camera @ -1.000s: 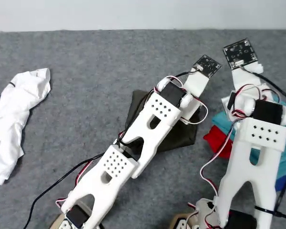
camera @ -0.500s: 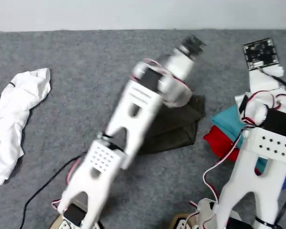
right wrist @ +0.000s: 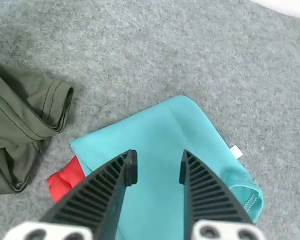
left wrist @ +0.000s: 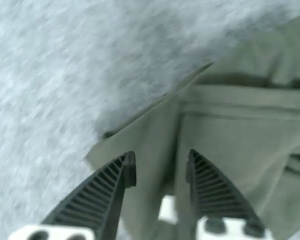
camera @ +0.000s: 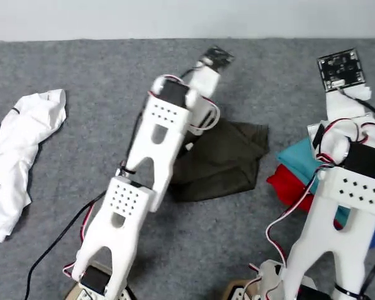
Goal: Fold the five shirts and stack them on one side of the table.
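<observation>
A crumpled olive shirt [camera: 228, 159] lies mid-table. My left gripper [left wrist: 160, 167] hovers open over the olive shirt's [left wrist: 230, 130] corner at the far left edge, jaws apart with cloth below the gap. In the high view the left arm [camera: 165, 125] reaches over that shirt's left part. Folded teal shirt [right wrist: 190, 145] lies on a red shirt [right wrist: 65, 182] at the right. My right gripper [right wrist: 158, 162] is open well above the teal one, holding nothing. A white shirt [camera: 19, 150] lies bunched at the far left.
Grey carpet [camera: 100, 75] covers the table, with a white wall along the far edge. The right arm [camera: 337, 187] stands over the teal and red stack [camera: 294, 169]. Bare carpet lies between the white shirt and the olive one.
The left arm has swung from the olive shirt's right side over to its far left edge, uncovering its right part. The right arm shifted slightly right, then held still.
</observation>
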### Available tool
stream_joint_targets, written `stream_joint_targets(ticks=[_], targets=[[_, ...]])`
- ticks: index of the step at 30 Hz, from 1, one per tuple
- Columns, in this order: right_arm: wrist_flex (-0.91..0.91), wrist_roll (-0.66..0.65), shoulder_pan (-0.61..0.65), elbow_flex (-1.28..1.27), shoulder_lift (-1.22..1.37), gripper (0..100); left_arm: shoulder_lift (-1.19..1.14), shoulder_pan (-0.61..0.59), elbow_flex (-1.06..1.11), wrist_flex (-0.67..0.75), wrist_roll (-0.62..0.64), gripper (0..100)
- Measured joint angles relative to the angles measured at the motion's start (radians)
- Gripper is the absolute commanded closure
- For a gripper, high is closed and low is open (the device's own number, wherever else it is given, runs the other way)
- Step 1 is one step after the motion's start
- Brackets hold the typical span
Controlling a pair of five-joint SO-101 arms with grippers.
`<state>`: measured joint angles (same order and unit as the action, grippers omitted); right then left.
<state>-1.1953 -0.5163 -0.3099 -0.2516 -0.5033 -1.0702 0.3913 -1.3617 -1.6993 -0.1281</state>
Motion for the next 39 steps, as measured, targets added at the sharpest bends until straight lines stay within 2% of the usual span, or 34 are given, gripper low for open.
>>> stream_joint_targets(ticks=[12,15,22,32,36,39], targets=[[0.0,0.0,0.028,0.0,0.0,84.7,-0.143,-0.006,0.002,0.038,-0.003,83],[0.0,0.0,0.028,0.0,0.0,84.7,-0.144,0.011,-0.025,-0.006,-0.003,83],[0.0,0.0,0.028,0.0,0.0,84.7,-0.14,0.17,-0.12,-0.038,-0.008,83],[0.0,0.0,0.025,0.0,0.0,84.7,0.055,0.367,0.233,-0.038,0.043,83],[0.009,0.0,-0.018,0.0,0.0,84.7,0.181,0.345,0.269,-0.038,0.043,83],[0.026,0.005,-0.029,-0.009,0.0,84.6,0.269,0.241,0.269,-0.038,0.041,83]])
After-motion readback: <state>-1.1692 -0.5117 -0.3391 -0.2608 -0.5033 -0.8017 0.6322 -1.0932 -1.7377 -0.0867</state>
